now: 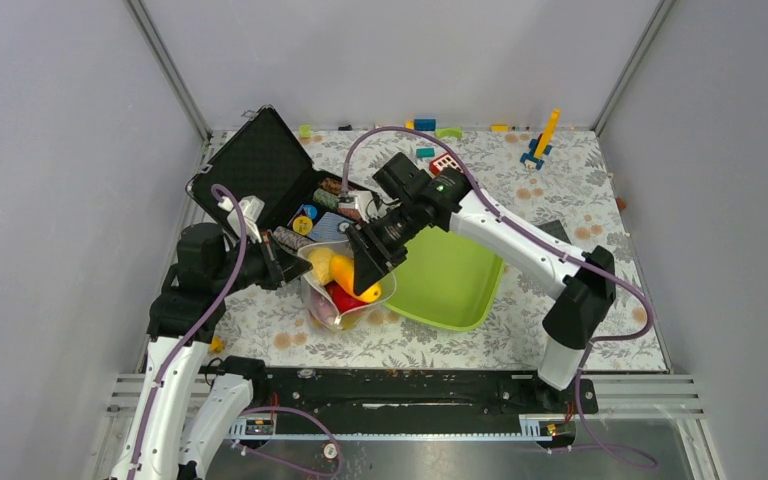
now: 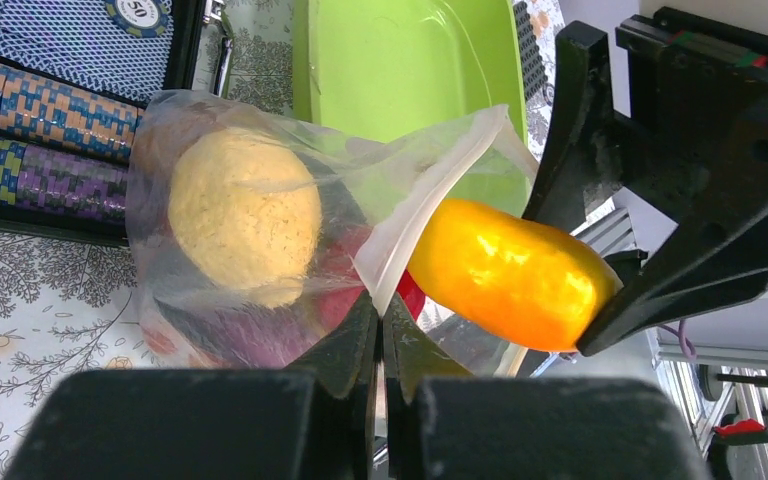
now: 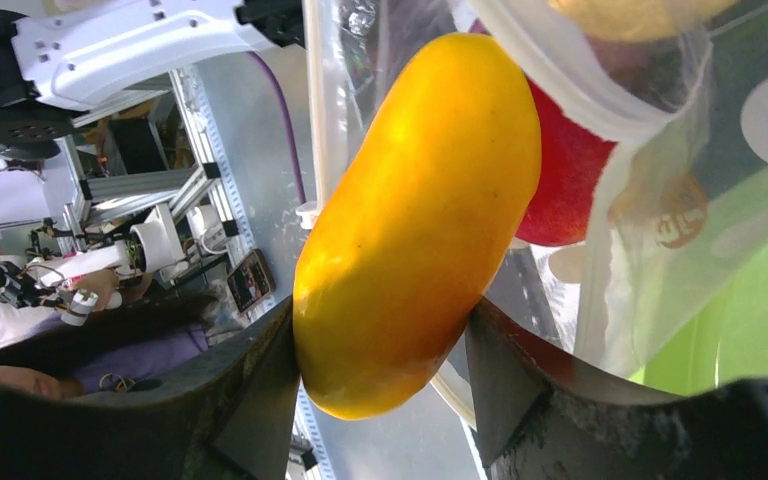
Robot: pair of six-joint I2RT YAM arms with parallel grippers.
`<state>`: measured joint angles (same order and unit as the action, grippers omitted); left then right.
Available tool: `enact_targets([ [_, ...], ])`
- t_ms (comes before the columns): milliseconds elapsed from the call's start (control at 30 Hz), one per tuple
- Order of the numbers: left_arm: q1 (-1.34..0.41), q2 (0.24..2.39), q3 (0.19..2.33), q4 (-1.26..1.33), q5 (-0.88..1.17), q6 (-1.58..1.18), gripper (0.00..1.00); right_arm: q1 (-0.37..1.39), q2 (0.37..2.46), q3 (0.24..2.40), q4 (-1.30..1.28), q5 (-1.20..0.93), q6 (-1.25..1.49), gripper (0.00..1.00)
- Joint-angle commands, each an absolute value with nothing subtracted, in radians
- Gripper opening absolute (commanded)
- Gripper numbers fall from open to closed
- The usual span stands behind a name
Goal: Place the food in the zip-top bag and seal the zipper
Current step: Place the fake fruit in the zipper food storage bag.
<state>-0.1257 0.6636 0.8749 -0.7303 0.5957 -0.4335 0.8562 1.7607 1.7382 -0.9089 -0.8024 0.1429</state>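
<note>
Mango [image 3: 415, 220] fills the centre of the right wrist view. The right hand [image 3: 380, 335] grips it across its lower half, one finger on each side. Its upper end points at the mouth of the zip-top bag [image 2: 400, 160].

Handling, as judged from the pictures:
- Treat the mango as a light, stiff, glossy shell. It may slip if you pinch it at a rounded end, so grip it across the broad middle, higher than it is gripped now.
- Treat the zip-top bag as thin, soft film with no shape of its own. Expect the mouth to sag wherever it is not held. Take hold at the mouth edge, close to the zipper [image 2: 425, 215], where the strip stiffens the film.

The left hand [image 2: 380, 315], at lower centre of the left wrist view, is closed on that mouth edge, just beside the zipper.

Inside the bag you can see a yellowish ball [image 2: 245, 215] at centre left and a red fruit [image 3: 570, 190] beneath the mouth. Something purple lies lower down, too blurred to name.

The lime-green tray [image 2: 410, 60] lies just behind the bag at upper centre. The open case of poker chips [image 2: 50, 100] sits at upper left on the floral tabletop [image 1: 580, 200].
</note>
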Motion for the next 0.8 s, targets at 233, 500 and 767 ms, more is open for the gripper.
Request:
enact_targets([
  [233, -0.118, 0.661, 0.878, -0.658, 0.665, -0.411, 0.01, 0.865, 1.838, 1.876, -0.971, -0.512, 0.313, 0.31],
  [500, -0.114, 0.674, 0.881, -0.654, 0.684, -0.413, 0.01, 0.876, 1.763, 1.718, -0.702, -0.27, 0.57, 0.47],
  [767, -0.11, 0.682, 0.879, -0.652, 0.682, -0.417, 0.01, 0.955, 1.654, 1.568, -0.563, 0.042, 0.665, 0.53],
])
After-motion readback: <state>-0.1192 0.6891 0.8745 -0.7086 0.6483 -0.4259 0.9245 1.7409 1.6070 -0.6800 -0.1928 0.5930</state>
